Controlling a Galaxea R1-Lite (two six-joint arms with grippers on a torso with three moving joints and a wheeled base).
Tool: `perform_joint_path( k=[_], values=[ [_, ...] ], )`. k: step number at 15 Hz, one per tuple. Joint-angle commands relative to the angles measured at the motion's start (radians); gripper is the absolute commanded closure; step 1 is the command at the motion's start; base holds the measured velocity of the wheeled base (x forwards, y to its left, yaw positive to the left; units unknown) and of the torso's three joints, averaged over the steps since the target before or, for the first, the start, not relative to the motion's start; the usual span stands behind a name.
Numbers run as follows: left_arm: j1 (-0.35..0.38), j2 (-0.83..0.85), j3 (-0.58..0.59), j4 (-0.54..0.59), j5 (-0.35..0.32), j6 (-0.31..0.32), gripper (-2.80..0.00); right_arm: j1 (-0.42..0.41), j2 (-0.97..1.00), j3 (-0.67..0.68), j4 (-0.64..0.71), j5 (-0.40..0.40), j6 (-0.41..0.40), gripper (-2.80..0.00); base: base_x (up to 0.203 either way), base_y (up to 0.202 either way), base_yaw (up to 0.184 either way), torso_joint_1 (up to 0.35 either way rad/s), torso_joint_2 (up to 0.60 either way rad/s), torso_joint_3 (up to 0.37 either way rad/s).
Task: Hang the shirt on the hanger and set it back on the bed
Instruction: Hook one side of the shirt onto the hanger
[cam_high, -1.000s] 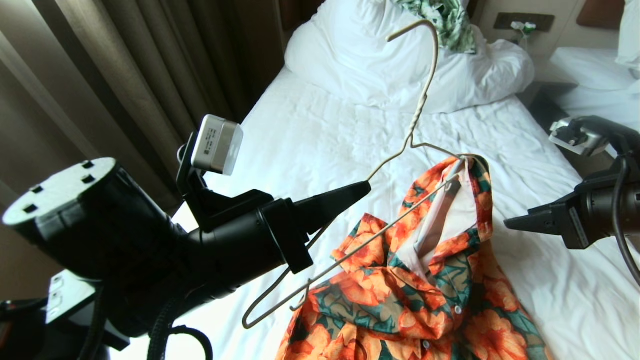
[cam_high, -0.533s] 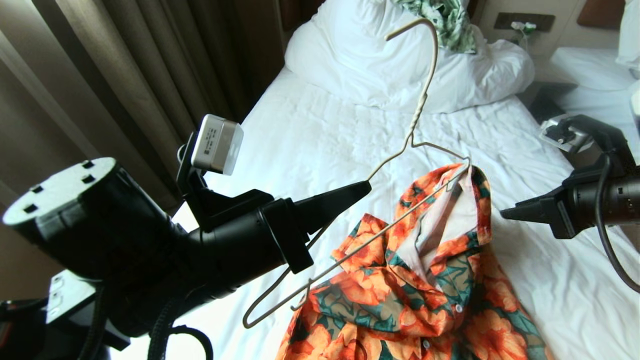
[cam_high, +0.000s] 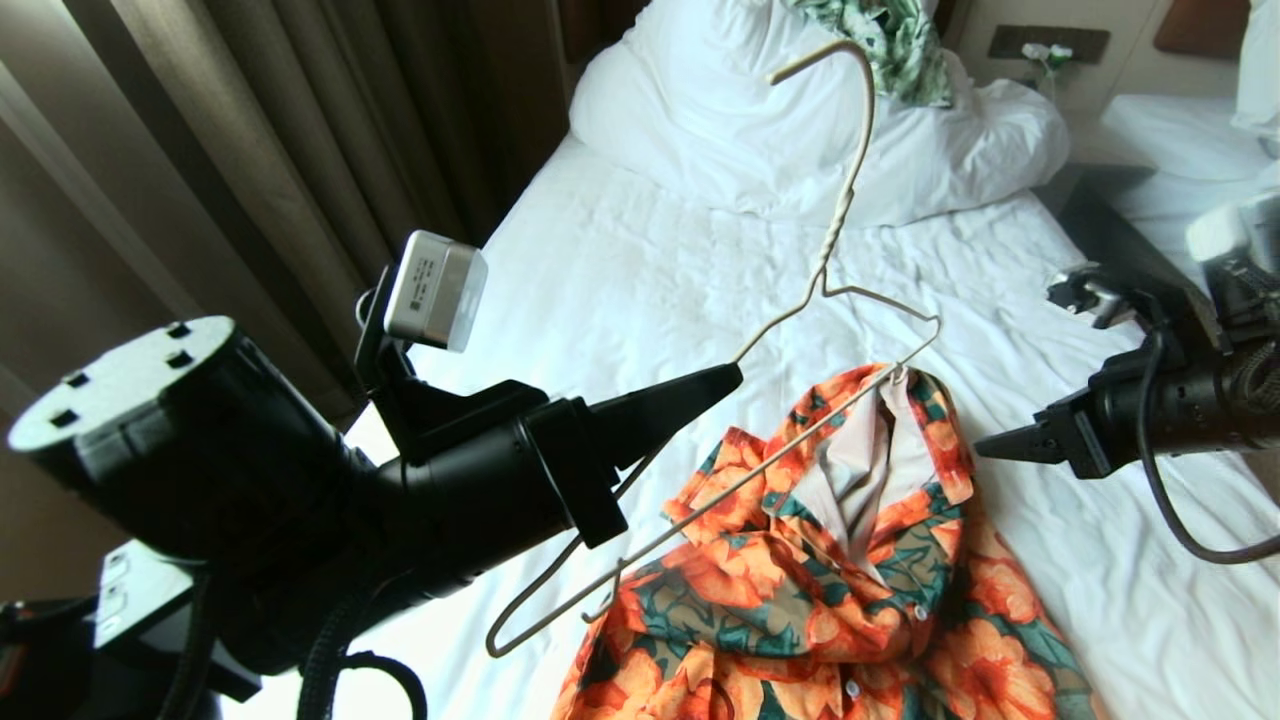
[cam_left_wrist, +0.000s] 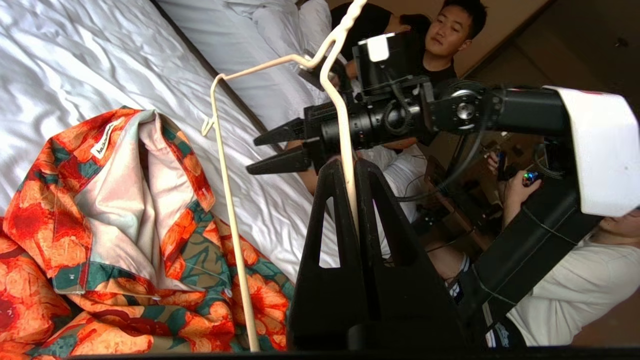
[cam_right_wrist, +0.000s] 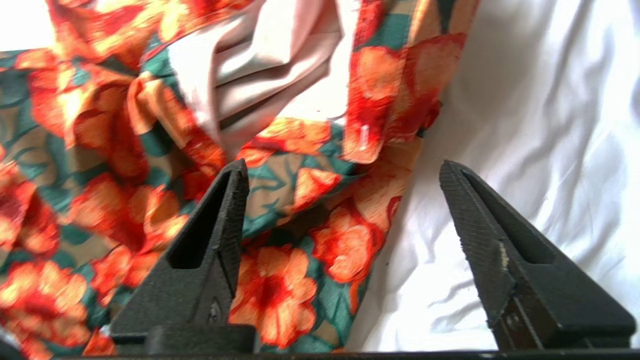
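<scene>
The shirt (cam_high: 860, 560), orange flowers on teal, lies crumpled on the bed (cam_high: 640, 270) with its pale inside showing at the open collar. My left gripper (cam_high: 730, 378) is shut on the left slope of the thin cream hanger (cam_high: 845, 200) and holds it tilted above the sheet. The hanger's long bar (cam_left_wrist: 227, 190) crosses in front of the shirt (cam_left_wrist: 125, 200). The collar sags just below the hanger's bare right corner. My right gripper (cam_high: 985, 447) hovers beside the collar, open and empty. Its view shows the shirt's edge (cam_right_wrist: 100, 125) and white sheet (cam_right_wrist: 525, 125) between the jaws of the right gripper (cam_right_wrist: 344, 167).
A bunched white duvet and pillow (cam_high: 760, 120) fill the head of the bed, with a green-and-white cloth (cam_high: 895, 45) on top. Brown curtains (cam_high: 250, 130) hang on the left. Another white bed (cam_high: 1170, 140) stands at the right, and people (cam_left_wrist: 575, 290) sit beyond it.
The shirt's collar has slipped down from the hanger's right corner and sagged lower. My right gripper has moved left and down toward the collar. The left arm and hanger have stayed still.
</scene>
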Motion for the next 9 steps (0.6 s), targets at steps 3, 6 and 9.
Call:
perform_joint_path(
  k=[3,6,9],
  values=[
    [0.000,-0.001,0.000,-0.007,0.000,-0.002,0.00,-0.044,0.108,0.001,-0.063,0.000,-0.001,-2.80,0.000,0.000,0.000,0.000,0.00,0.000],
    [0.000,0.001,0.000,-0.007,0.000,-0.002,0.00,-0.063,0.181,0.001,-0.114,0.000,0.003,-2.80,0.000,0.000,0.000,0.000,0.00,0.000],
    [0.000,0.002,0.000,-0.007,0.000,-0.002,0.00,-0.066,0.243,0.001,-0.206,0.001,0.006,-2.80,0.000,0.000,0.000,0.000,0.00,0.000]
  ],
)
